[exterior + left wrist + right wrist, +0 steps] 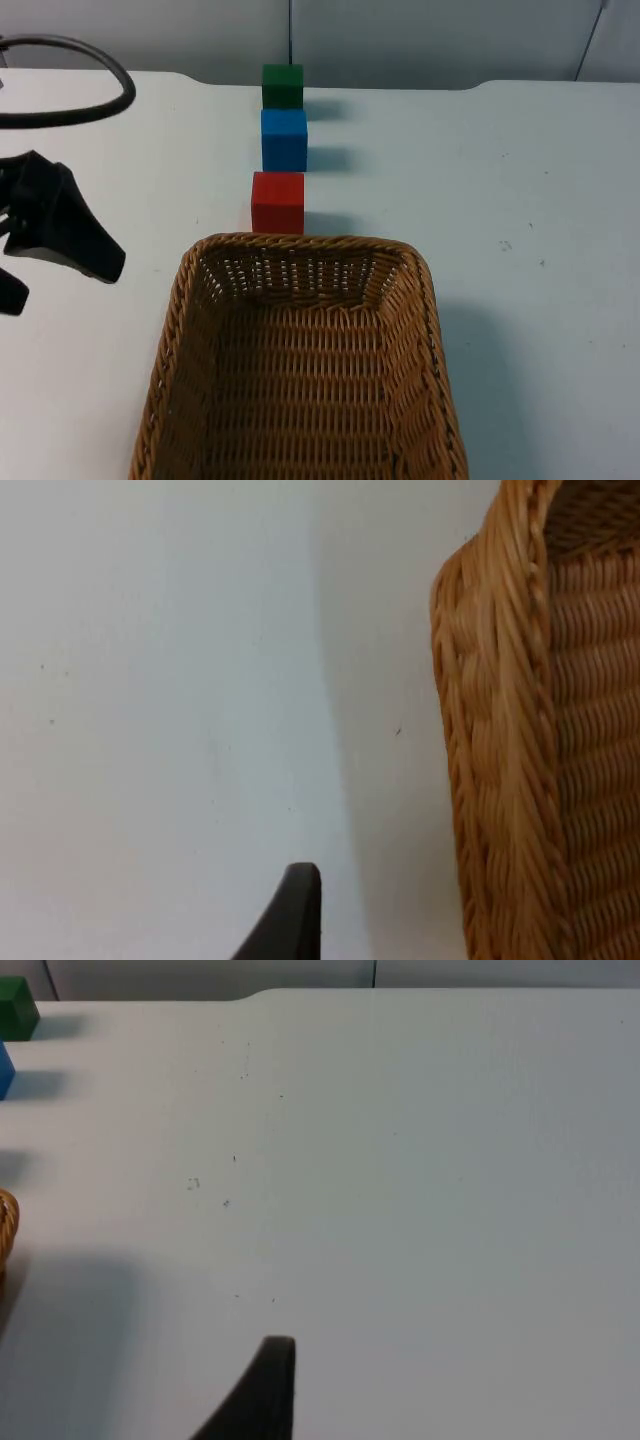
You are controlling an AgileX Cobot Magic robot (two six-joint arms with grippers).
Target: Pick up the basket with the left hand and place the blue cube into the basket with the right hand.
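Observation:
A woven wicker basket (300, 243) stands on the white table at the front middle, with nothing inside. Behind it is a row of cubes, and the blue cube (284, 139) is the middle one. My left gripper (58, 284) hovers left of the basket, open, with nothing between its fingers. It is clear of the rim. In the left wrist view the basket's outer wall (495, 760) rises close beside the black fingertip (295, 910). My right gripper (268, 1388) waits over bare table to the right of the cubes; an edge of the blue cube (3, 1070) and a basket corner (5, 1222) are in sight.
A red cube (277, 202) sits just behind the basket's far rim, and a green cube (282, 86) stands behind the blue one near the grey wall. The green cube (17, 1008) also appears in the right wrist view. Bare table lies to the right of the row.

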